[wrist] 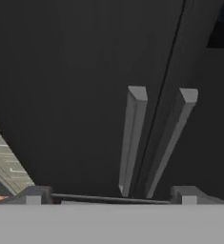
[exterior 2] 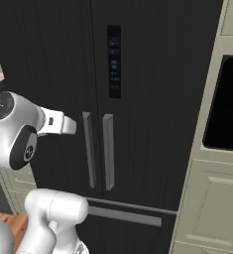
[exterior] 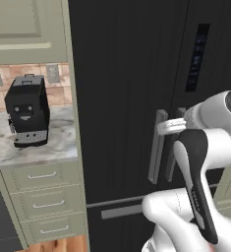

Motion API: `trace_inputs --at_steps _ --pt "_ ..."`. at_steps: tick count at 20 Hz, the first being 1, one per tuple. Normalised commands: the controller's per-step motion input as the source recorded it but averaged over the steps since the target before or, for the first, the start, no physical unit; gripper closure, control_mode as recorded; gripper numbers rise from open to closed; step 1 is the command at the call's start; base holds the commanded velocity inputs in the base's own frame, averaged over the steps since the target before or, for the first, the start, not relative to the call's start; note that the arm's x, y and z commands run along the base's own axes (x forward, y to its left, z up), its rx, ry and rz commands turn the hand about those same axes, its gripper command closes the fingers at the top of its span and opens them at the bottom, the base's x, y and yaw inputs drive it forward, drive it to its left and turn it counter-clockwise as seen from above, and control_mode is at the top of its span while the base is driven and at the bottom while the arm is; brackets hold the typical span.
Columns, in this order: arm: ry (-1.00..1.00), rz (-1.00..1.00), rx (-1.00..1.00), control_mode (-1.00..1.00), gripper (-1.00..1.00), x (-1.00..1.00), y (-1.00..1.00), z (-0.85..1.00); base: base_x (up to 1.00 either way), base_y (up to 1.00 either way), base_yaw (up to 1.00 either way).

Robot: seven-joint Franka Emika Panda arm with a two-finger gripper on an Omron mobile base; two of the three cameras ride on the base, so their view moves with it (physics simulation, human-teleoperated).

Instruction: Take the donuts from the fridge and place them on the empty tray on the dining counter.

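Faces the fridge (exterior: 127,98) at an angle, both black doors shut, seam running straight down between the two grey handles. Left handle (wrist: 131,140) and right handle (wrist: 173,138) stand side by side, just apart, either side of that seam. Claw (wrist: 111,195) held short of the doors, not touching either handle, fingertips (wrist: 33,195) spread wide with nothing between them; released. Sits high against the handles, tips about level with their top ends, left handle roughly over the middle of the gap, right handle nearer the right tip. From the base cameras, wrist reaches in from the left-door side, close in front of the left handle (exterior: 157,145).

Lower drawer (exterior 2: 123,216) with its horizontal grey pull below the doors, also shut. Dark control panel (exterior 2: 114,62) high on the right door. Left of the fridge, a pale cabinet side, then a marble tabletop (exterior: 58,142) carrying a black coffee machine (exterior: 27,110), drawers beneath. Right of the fridge, a pale cabinet column with a black oven (exterior 2: 227,106) set in, close to the right door's edge.
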Motion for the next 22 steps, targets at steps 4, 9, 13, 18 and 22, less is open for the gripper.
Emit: trace_inputs --at_steps 4,9,13,18,22 --pt "-0.02 0.0 0.0 1.0 -1.0 -0.18 -0.04 0.12 -0.55 -0.19 0.0" --pt "0.0 0.0 0.0 1.0 -1.0 0.0 0.0 0.0 -0.37 -0.49 0.0" --pt "0.0 0.0 0.0 1.0 -1.0 0.0 0.0 0.0 -0.14 -0.33 -0.01" --pt "0.0 0.0 0.0 1.0 -1.0 0.0 0.0 0.0 -0.8 0.0 0.0" --pt "0.0 0.0 0.0 1.0 -1.0 0.0 0.0 0.0 -0.33 0.0 0.0"
